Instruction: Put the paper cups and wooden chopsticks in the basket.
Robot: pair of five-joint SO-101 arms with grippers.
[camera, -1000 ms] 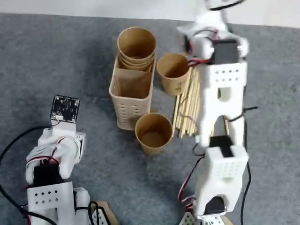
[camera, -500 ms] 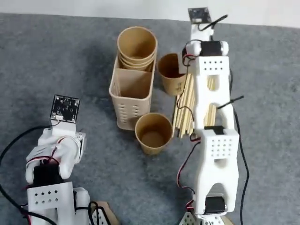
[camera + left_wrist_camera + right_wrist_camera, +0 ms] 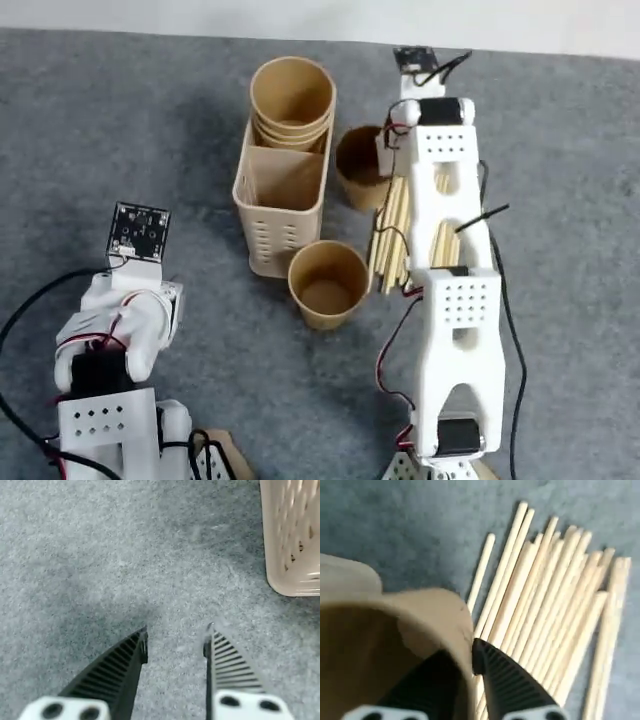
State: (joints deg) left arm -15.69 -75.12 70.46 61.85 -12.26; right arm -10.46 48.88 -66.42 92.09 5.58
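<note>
The paper cup [image 3: 358, 165], standing between the basket [image 3: 262, 240] and the chopsticks [image 3: 388, 240] near the table's [image 3: 120, 120] far edge, is being clamped at its rim by the right pincer [image 3: 470, 652], probably for lifting into the basket, while the left pincer [image 3: 175, 640] is hanging open near the near left corner.

Stacked paper cups [image 3: 291, 95] in beige basket [image 3: 266, 240]; near cup [image 3: 327, 283], far cup [image 3: 358, 165], chopsticks [image 3: 390, 235] alongside.
</note>
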